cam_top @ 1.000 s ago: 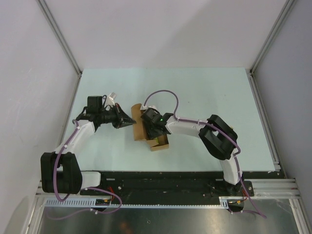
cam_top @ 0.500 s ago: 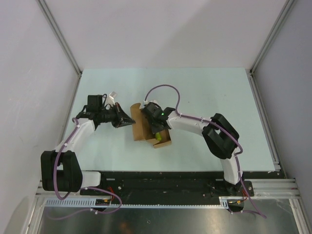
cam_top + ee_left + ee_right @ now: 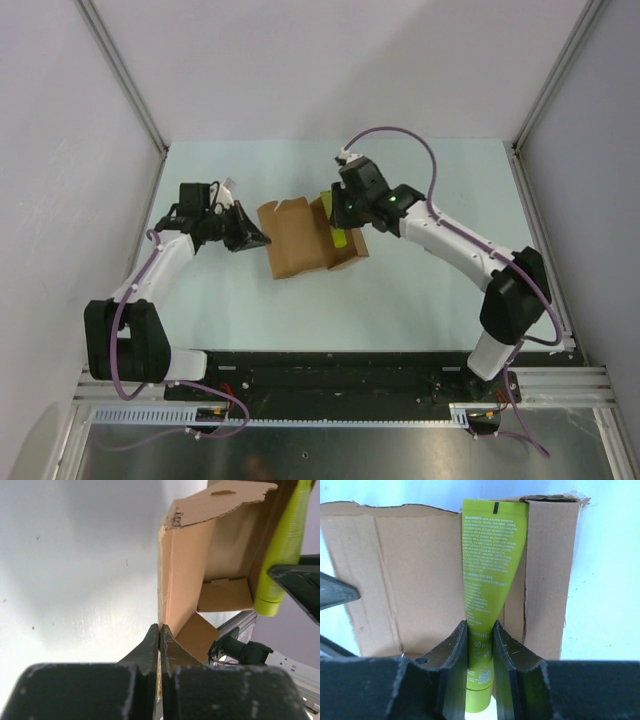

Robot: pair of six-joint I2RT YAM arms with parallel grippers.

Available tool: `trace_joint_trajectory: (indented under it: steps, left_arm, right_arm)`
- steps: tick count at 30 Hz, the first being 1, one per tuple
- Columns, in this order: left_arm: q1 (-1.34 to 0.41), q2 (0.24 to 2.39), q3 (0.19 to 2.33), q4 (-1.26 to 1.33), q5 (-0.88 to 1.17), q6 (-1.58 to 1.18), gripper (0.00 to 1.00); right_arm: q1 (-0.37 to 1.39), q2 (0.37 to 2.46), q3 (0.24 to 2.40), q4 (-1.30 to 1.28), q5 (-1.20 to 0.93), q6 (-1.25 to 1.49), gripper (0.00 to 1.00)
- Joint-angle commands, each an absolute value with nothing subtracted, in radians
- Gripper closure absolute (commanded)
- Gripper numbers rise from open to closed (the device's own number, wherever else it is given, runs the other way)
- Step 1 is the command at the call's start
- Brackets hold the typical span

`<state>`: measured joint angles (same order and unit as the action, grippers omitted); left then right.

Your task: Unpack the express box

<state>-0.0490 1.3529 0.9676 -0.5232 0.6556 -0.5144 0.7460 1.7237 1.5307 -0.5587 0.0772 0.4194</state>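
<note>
The express box [image 3: 300,240] is a brown cardboard carton lying open in the middle of the table, its flaps spread. My left gripper [image 3: 262,241] is shut on the box's left flap edge [image 3: 167,605]. My right gripper [image 3: 338,228] is shut on a yellow-green tube [image 3: 490,580] and holds it over the open box; the tube [image 3: 340,236] shows at the box's right side. In the left wrist view the tube [image 3: 282,550] hangs beside the box's inner wall. The box interior [image 3: 415,580] lies behind the tube.
The pale green table [image 3: 430,290] is bounded by white walls and metal frame posts [image 3: 120,80]. A small white object [image 3: 228,188] sits behind the left wrist. The black base rail [image 3: 330,375] runs along the near edge.
My right gripper has risen and moved back and right out of the box with the yellow-green tube. The box has swung open wider and shifted back. My left gripper keeps its hold on the flap.
</note>
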Motion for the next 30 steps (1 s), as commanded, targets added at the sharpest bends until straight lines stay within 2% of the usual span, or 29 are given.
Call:
trace_joint_trajectory:
  steps: [1,9,13,23,30]
  left_arm:
    - [-0.044,1.367,1.043,-0.541,0.603,-0.492,1.0]
    - [-0.044,1.402,1.091,-0.569,0.574,-0.477,1.0]
    - [-0.044,1.414,1.108,-0.572,0.577,-0.477,1.0]
    - [-0.025,1.416,1.152,-0.647,0.528,-0.411,1.0]
    - [-0.003,1.398,1.215,-0.748,0.516,-0.333,1.0]
  right_arm:
    - [0.678,1.617,1.557,-0.523,-0.046,0.451,0.73]
    - [0.502,1.516,1.479,-0.453,-0.288,0.495,0.72]
    - [0.476,1.508,1.441,-0.399,-0.386,0.528,0.71]
    - [0.367,1.557,1.336,-0.449,-0.356,0.465,0.73]
    - [0.324,1.611,1.269,-0.437,-0.154,0.4,0.73]
